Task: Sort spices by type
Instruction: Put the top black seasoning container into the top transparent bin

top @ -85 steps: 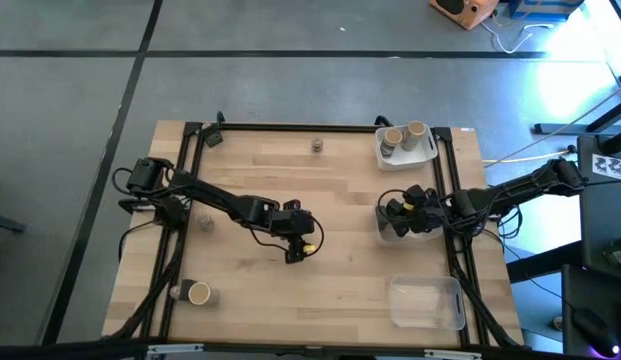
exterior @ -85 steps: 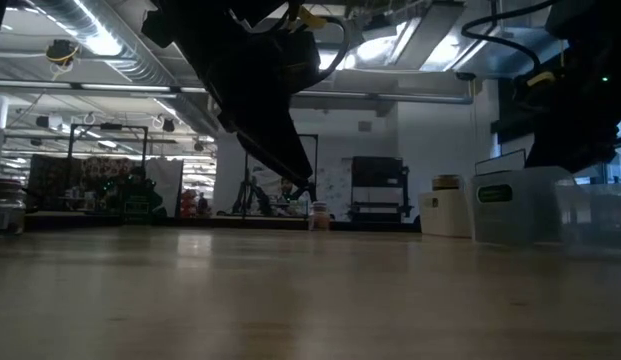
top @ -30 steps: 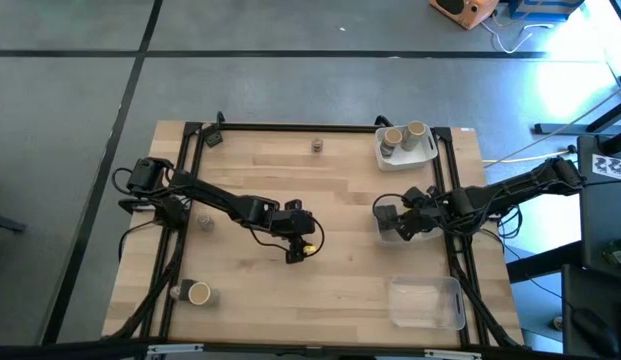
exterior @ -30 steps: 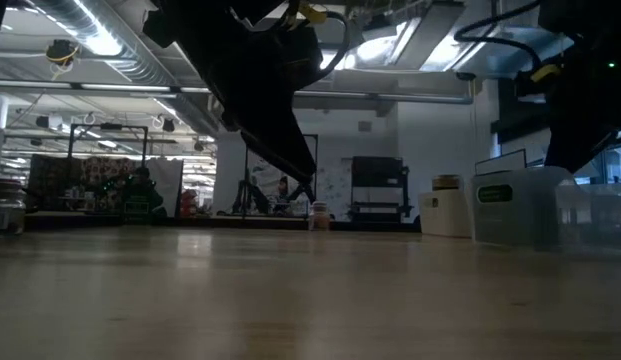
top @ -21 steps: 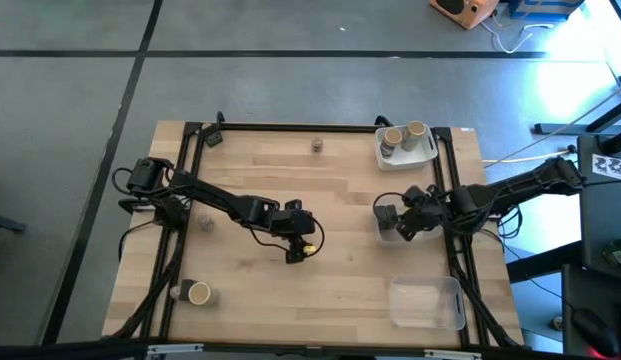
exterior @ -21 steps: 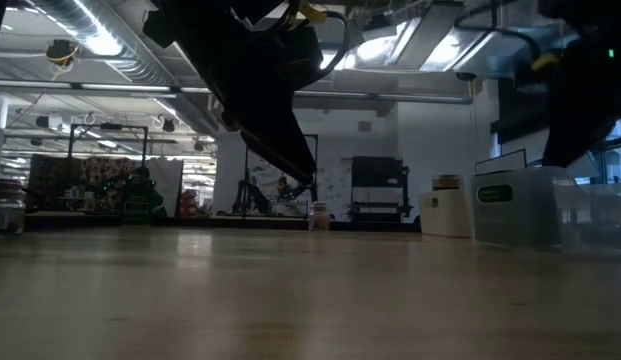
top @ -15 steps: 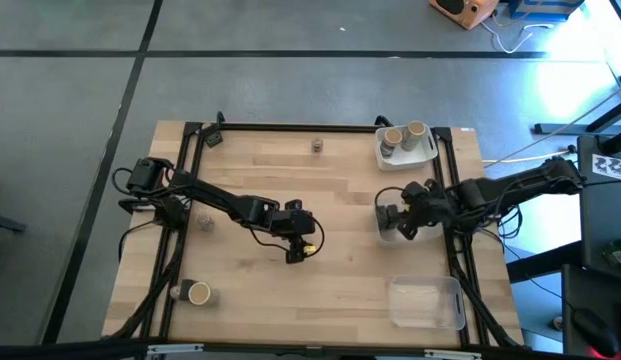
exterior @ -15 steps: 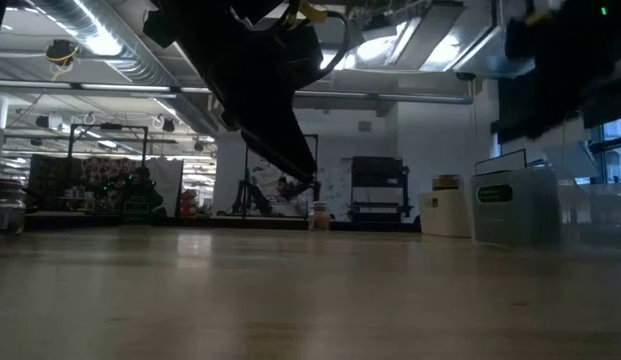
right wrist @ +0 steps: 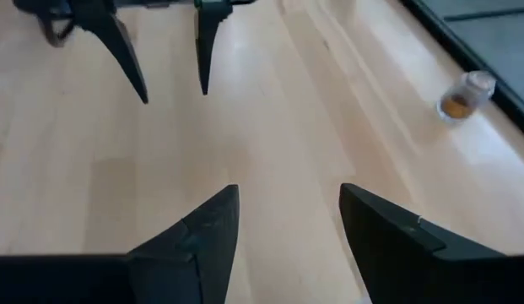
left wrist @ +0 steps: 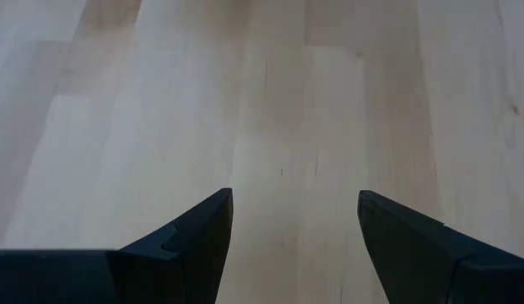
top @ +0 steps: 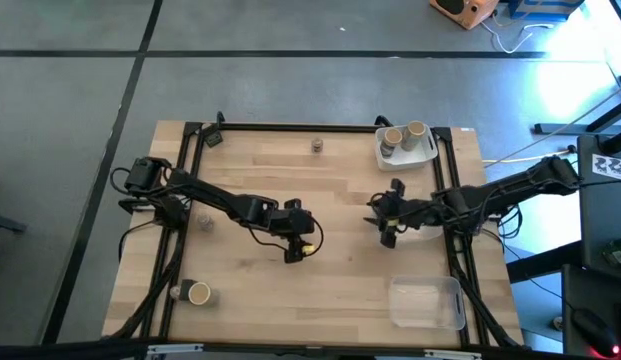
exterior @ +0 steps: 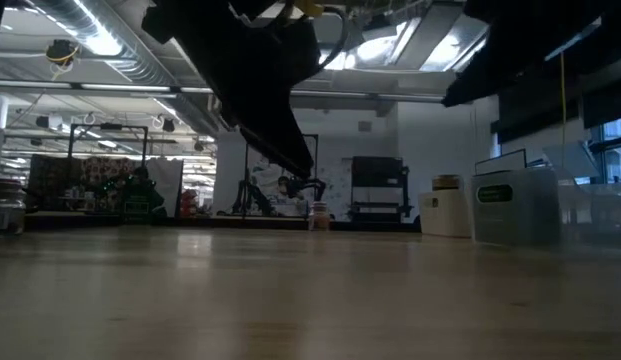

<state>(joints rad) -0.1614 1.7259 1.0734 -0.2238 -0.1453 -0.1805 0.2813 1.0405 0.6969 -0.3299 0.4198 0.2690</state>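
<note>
A robotics lab or workshop: a framed wooden tabletop (top: 340,280) on grey concrete floor (top: 70,150), ceiling ducts (exterior: 110,45) and equipment racks (exterior: 100,185) behind.

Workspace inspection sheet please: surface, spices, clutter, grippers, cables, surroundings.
Surface: wooden table, bare in the middle.
Spices: two jars in the white tray; small jar at the far edge; tan-topped jar at the near left; another by the left arm.
Clutter: clear tray, near right corner.
Grippers: left gripper open, empty, over mid-table; right gripper open, empty, right of centre.
Cables: bundles along both arms.
Surroundings: grey floor, workshop racks behind.
</note>
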